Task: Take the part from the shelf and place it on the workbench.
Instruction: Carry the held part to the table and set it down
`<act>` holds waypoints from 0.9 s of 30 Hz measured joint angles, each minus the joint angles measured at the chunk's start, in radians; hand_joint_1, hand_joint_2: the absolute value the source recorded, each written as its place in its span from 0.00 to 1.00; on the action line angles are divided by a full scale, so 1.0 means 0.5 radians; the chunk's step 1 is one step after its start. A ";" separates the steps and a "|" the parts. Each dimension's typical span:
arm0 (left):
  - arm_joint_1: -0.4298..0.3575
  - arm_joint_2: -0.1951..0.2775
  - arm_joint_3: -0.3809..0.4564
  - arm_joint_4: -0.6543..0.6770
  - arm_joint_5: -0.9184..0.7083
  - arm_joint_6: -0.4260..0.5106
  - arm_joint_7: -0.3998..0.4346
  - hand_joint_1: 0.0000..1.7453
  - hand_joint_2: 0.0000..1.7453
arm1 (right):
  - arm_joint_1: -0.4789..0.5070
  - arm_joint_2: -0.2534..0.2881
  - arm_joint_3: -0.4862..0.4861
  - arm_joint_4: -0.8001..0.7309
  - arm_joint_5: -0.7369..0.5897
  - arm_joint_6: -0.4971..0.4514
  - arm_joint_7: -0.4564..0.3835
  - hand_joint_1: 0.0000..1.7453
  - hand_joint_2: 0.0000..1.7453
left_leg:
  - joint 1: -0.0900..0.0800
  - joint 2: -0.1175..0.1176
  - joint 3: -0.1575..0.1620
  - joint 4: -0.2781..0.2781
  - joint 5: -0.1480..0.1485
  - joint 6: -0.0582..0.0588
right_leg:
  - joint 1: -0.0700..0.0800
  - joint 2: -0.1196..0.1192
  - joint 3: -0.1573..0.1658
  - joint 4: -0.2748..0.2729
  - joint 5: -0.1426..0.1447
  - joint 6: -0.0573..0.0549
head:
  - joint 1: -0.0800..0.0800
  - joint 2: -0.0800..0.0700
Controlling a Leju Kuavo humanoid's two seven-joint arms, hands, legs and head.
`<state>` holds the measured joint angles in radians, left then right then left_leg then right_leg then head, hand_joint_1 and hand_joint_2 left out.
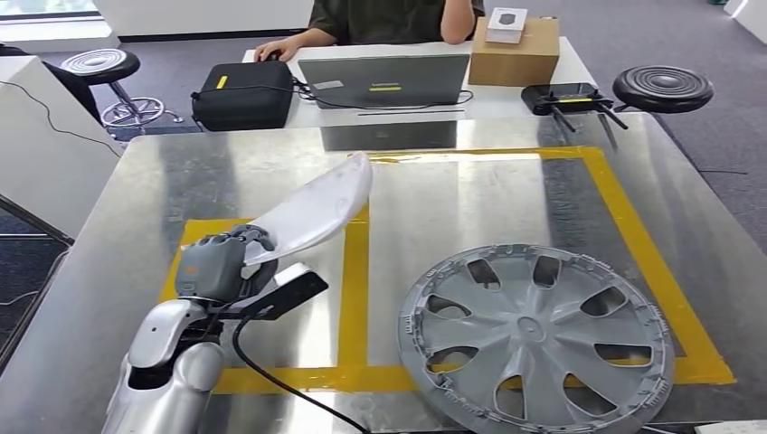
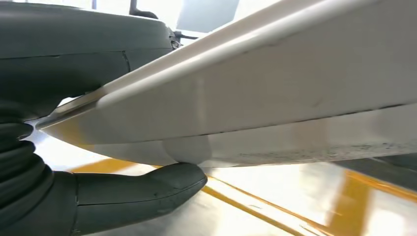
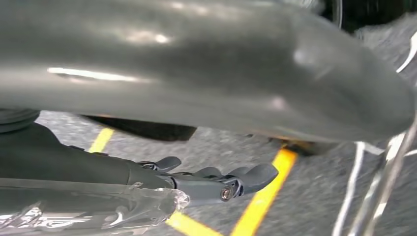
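Note:
A long white curved part (image 1: 312, 212) is held by my left hand (image 1: 217, 267), which grips its near end. The part slants up and away over the left yellow-taped box of the metal workbench (image 1: 452, 190). In the left wrist view the part (image 2: 275, 98) spans the picture, well above the shiny bench, with my thumb (image 2: 137, 194) under its lower edge. My right hand (image 3: 216, 182) hangs over grey carpet with yellow lines, its fingers apart and holding nothing.
A grey wheel cover (image 1: 535, 339) lies in the right taped box. Behind the bench a person sits at a desk with a laptop (image 1: 384, 80), a black bag (image 1: 242, 95) and a cardboard box (image 1: 514, 52). Stools (image 1: 663, 88) stand at both back corners.

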<state>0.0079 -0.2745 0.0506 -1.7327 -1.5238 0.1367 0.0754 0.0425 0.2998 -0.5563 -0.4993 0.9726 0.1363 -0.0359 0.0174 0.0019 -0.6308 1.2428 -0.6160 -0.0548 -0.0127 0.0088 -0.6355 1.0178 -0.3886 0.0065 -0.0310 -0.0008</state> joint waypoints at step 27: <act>-0.190 0.587 0.029 0.414 -0.097 -0.297 0.448 1.00 1.00 | 0.079 0.001 -0.299 -0.154 0.515 0.227 -0.229 0.00 0.00 | -0.049 -0.011 0.103 -0.525 0.382 0.081 | 0.040 0.009 0.030 -0.025 -0.011 0.040 | -0.005 0.000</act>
<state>-0.0872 0.0190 0.0652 -1.5254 -1.5721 -0.0119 0.2994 0.0819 0.3005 -0.7060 -0.5763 1.2299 0.2500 -0.1504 -0.0070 -0.0033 -0.5793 0.9804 -0.4248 -0.0144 0.0075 0.0134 -0.6206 1.0051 -0.3942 0.0265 -0.0335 -0.0008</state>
